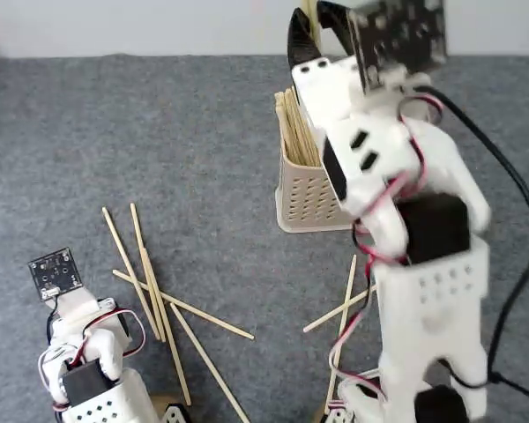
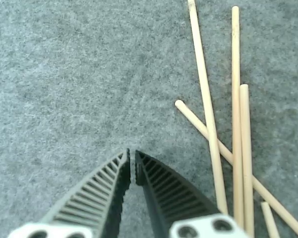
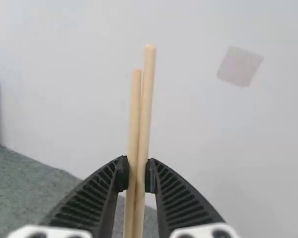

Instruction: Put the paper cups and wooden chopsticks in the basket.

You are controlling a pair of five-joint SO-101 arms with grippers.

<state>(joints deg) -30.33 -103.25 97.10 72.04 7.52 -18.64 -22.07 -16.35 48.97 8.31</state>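
Looking down over the table, the right gripper (image 1: 316, 26) hangs high above the basket (image 1: 304, 201), a beige plastic tub with perforated walls, partly hidden behind the white arm. A bundle of chopsticks (image 1: 295, 128) stands upright inside it. Loose sticks (image 1: 150, 278) lie crossed on the grey felt mat (image 1: 194, 132) near the left arm. Two more sticks (image 1: 346, 304) lie crossed beside the right arm, which hides part of them.

From the left wrist, the left gripper (image 2: 131, 159) shows ribbed black jaws almost together with nothing between them, low over the fuzzy mat. Thin, round, pale wooden sticks lie just beside it, running out of frame.

From the right wrist, the right gripper is clamped on a pair of sticks (image 3: 141, 114), smooth and straight, pointing up against a plain white wall (image 3: 64, 74). Their lower ends are cut off.
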